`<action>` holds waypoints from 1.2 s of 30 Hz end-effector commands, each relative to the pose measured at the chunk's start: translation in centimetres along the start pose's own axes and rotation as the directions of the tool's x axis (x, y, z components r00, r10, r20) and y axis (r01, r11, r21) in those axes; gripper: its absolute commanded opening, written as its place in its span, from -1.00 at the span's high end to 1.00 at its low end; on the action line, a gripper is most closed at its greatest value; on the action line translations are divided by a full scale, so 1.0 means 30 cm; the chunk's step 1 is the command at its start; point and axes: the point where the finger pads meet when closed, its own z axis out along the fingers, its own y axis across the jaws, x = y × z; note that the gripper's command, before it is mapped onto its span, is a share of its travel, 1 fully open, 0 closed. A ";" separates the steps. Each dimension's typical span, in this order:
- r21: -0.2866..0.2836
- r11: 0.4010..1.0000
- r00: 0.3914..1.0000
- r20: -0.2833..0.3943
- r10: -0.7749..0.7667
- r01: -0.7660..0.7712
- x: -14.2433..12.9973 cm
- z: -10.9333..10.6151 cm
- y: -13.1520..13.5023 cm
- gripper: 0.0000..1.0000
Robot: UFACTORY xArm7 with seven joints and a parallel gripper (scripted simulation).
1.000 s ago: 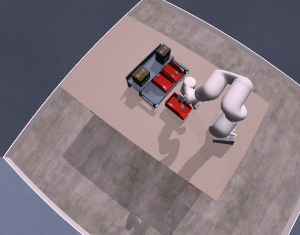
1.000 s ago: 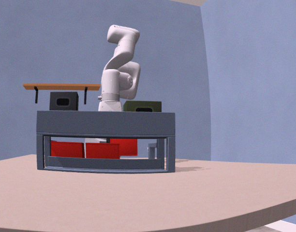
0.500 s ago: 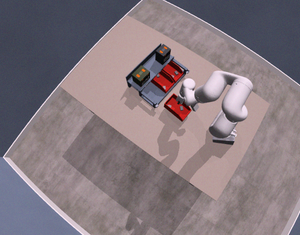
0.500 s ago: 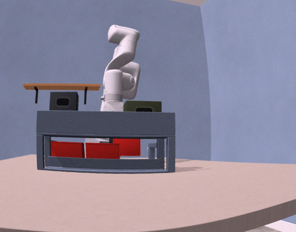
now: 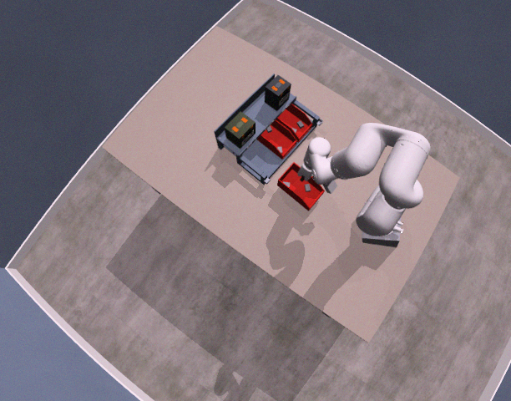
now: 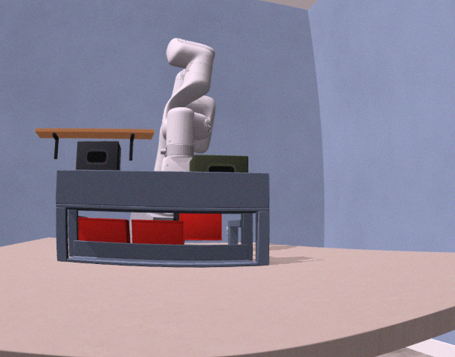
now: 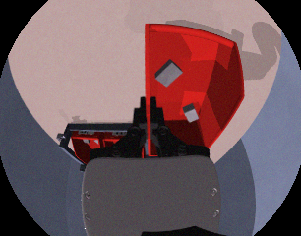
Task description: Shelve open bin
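Observation:
My gripper (image 5: 305, 175) (image 7: 148, 105) is shut on one side wall of a red open bin (image 5: 295, 194) (image 6: 200, 226) (image 7: 224, 74). The bin hangs above the table in front of the shelf, looking about level; two grey parts show in it, one larger (image 5: 307, 187) (image 7: 168, 73) and one smaller (image 5: 286, 184) (image 7: 191, 113). On the grey-blue shelf (image 5: 256, 160) (image 6: 162, 251) stand two red bins, a middle one (image 5: 270, 139) (image 6: 157, 231) and an end one (image 5: 290, 115) (image 6: 103, 229). The free place is beside the middle bin, toward the lower left in the top view.
A dark box (image 5: 277, 93) (image 6: 79, 155) and an olive box (image 5: 240, 124) (image 6: 235, 163) stand on the upper board at the shelf's rear. A side rail and corner post (image 5: 265, 179) bound the free place. An orange wall board (image 6: 95, 133) shows behind in the exterior view.

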 end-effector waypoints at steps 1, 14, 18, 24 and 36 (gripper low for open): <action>0.000 1.000 1.000 0.004 0.000 0.000 -0.041 -0.003 -0.002 1.00; 0.000 1.000 1.000 0.004 0.000 0.000 -0.051 -0.003 -0.003 1.00; 0.000 1.000 1.000 0.004 0.000 0.000 -0.110 -0.003 -0.007 1.00; 0.000 1.000 1.000 0.004 0.000 0.000 -0.125 -0.004 -0.008 1.00; 0.000 1.000 1.000 0.004 0.000 0.000 -0.168 -0.004 -0.010 1.00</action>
